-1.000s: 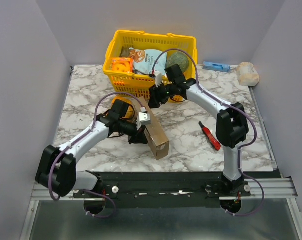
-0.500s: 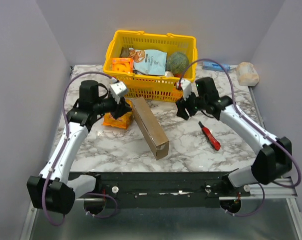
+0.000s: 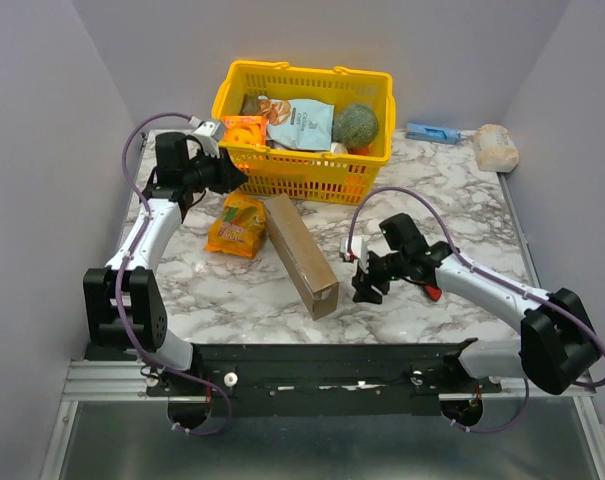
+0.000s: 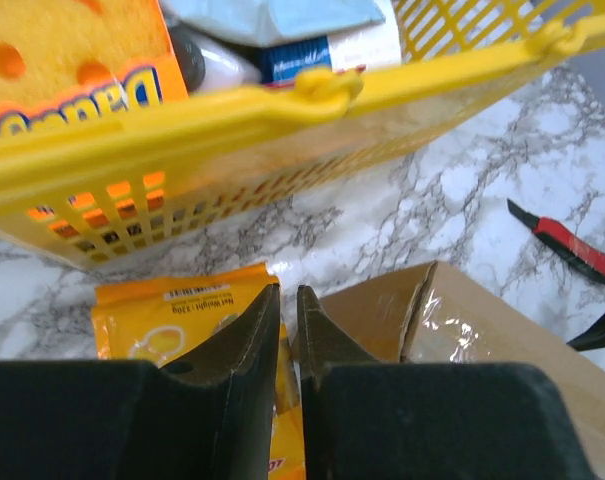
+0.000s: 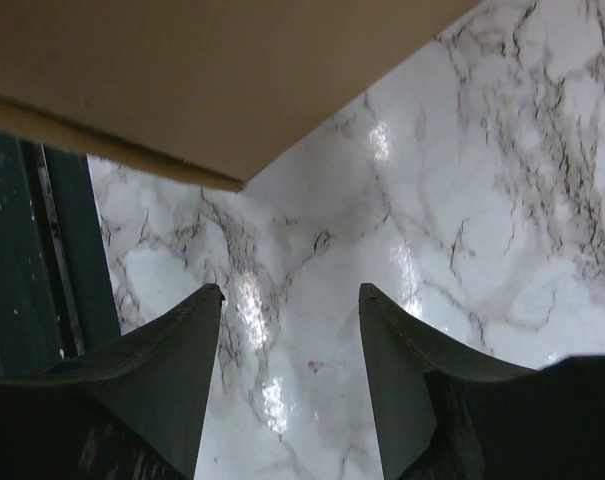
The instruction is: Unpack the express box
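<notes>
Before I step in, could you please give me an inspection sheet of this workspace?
Surface: marbled table top, no spills seen.
Job's things: express box lies slantwise mid-table, touched by neither gripper.
Clutter: yellow basket holding groceries at the back; orange packet left of the box; red knife to its right; blue object and beige object at the far right.
Grippers: left gripper nearly shut, empty, by the basket's front; right gripper open, empty, over bare table beside the box.
Cables: purple cables loop along both arms, snagged on nothing.
Surroundings: plain grey walls; nothing else seen.
</notes>
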Robot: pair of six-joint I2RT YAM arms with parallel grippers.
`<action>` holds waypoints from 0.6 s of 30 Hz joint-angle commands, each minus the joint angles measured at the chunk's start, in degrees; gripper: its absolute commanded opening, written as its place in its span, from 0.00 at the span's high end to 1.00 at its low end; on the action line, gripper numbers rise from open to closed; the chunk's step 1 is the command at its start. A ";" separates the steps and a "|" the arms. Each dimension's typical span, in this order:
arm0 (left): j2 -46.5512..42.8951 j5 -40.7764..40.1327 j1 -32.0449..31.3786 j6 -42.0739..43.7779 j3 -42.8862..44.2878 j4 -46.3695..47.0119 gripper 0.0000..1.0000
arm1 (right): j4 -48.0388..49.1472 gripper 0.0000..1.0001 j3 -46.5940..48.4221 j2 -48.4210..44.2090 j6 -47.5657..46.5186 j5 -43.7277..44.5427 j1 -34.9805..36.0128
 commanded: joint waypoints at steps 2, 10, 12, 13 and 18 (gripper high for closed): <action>0.99 0.16 -0.13 1.81 -6.16 5.95 0.80 | 10.46 0.34 0.55 1.74 5.90 -5.00 2.84; 4.77 0.07 -4.43 2.78 -9.77 13.52 0.77 | 9.94 0.33 1.77 2.97 8.10 -3.86 4.34; 5.30 0.85 -6.09 3.83 -10.21 14.23 0.76 | 10.03 0.33 2.47 3.41 9.15 -2.99 4.42; 5.57 0.77 -6.54 4.27 -10.47 14.32 0.76 | 10.81 0.32 2.65 3.67 10.11 -1.94 4.34; 4.87 3.31 -7.25 4.63 -13.98 14.58 0.76 | 13.01 0.31 3.71 4.47 16.09 6.58 4.25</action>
